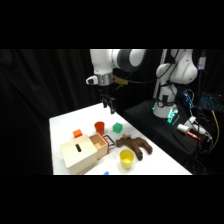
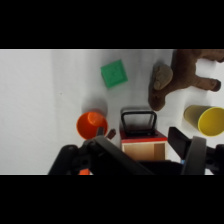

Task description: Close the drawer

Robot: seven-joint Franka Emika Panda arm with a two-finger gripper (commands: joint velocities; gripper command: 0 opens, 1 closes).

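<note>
Drawer [image 1: 102, 146] sitting part-open from wooden box [image 1: 80, 154] near table [image 1: 65, 125] front, handle [image 2: 138, 120] facing outward. Gripper [image 1: 109, 105] hovering above it, approaching; its fingers are parted. Next move is calling for descent and a push on drawer front

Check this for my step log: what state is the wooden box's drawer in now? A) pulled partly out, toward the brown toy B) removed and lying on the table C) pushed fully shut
A: the drawer sticks out of the wooden box, its loop handle facing the brown toy.
</note>
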